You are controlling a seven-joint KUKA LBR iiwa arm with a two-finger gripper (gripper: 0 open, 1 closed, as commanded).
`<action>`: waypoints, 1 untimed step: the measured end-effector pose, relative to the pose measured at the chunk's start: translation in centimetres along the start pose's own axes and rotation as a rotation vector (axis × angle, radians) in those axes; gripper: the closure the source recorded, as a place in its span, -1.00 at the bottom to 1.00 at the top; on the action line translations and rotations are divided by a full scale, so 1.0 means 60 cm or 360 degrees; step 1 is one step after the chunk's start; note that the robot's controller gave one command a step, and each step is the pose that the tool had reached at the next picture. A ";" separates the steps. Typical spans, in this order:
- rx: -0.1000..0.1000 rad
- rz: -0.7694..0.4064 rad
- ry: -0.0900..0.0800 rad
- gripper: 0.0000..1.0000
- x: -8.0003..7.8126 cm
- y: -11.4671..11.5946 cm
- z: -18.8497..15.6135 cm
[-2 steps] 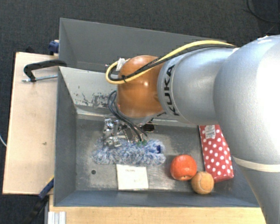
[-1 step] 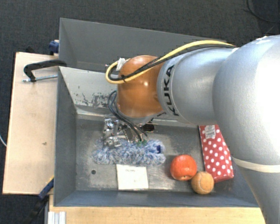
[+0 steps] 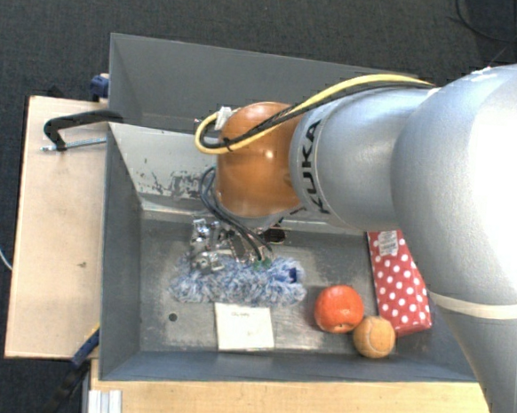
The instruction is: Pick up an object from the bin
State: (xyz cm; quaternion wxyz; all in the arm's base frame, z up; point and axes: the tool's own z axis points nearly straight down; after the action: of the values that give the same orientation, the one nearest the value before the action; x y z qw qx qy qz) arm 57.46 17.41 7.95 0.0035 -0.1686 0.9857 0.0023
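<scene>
Steel-grey gripper (image 3: pixel 212 249) at ten o'clock in grey metal bin (image 3: pixel 117 261) | over fluffy blue-and-white yarn cloth (image 3: pixel 245 286) | grip: cannot tell

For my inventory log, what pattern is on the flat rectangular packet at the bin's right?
The flat rectangular packet is red with white polka dots; camera view shows it.

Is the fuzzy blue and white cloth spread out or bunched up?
Spread out: the fuzzy blue and white cloth lies as a low strip along the grey metal bin's floor, left end under the tool.
</scene>
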 end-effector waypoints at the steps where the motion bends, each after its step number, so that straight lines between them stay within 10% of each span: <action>1: 0.0000 -0.0001 0.0000 1.00 0.000 0.000 0.000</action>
State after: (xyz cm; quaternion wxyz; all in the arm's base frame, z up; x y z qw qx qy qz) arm 57.46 17.42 7.95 0.0035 -0.1688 0.9856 0.0023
